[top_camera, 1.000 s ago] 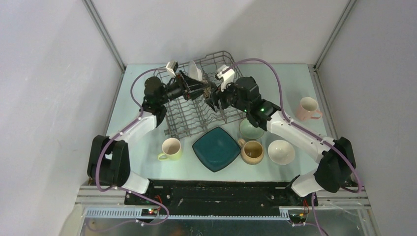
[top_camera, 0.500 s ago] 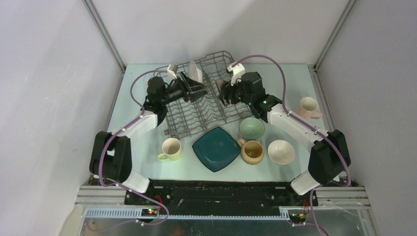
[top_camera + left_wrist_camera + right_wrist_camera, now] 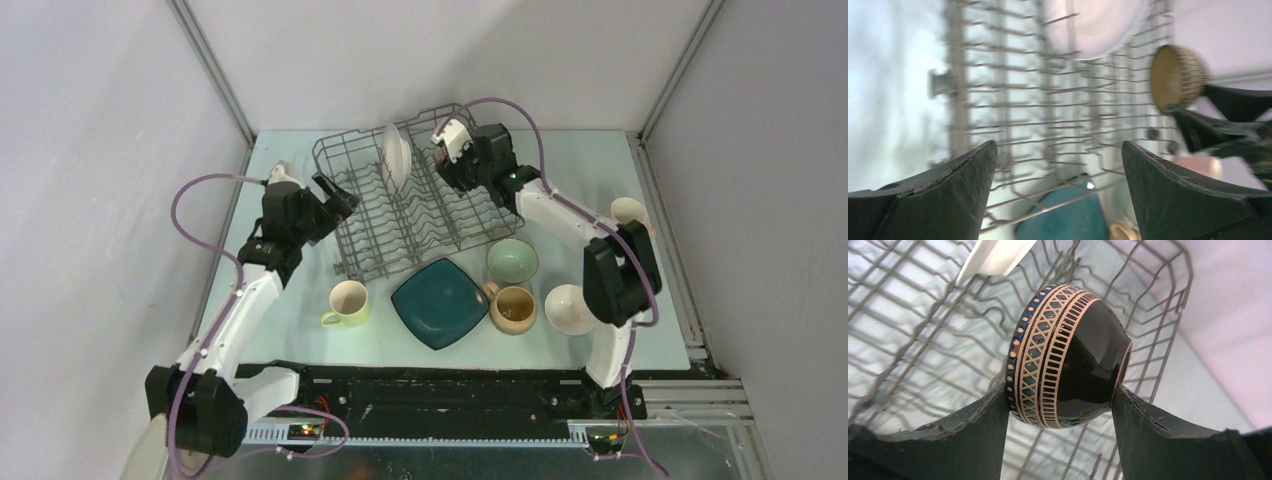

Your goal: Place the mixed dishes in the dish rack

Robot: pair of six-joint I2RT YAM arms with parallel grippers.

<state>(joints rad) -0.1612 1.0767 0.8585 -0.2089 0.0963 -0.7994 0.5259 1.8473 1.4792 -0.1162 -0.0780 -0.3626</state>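
The grey wire dish rack stands at the back of the table. A white round plate stands on edge between its tines. My right gripper hangs over the rack's back right part, shut on a dark brown bowl with a tan and teal patterned band; its fingers press on the rim and the foot. My left gripper is open and holds nothing, just outside the rack's left side. The left wrist view looks through the rack at the white plate and the held bowl.
In front of the rack, from left to right, stand a yellow mug, a dark teal square plate, a tan mug and a white bowl. A pale green bowl sits behind the tan mug. A pink mug stands at the right, partly behind my right arm.
My left gripper opened, let go of the brown bowl and drew back from the rack's middle to its left side. My right gripper carried the brown bowl toward the rack's back.
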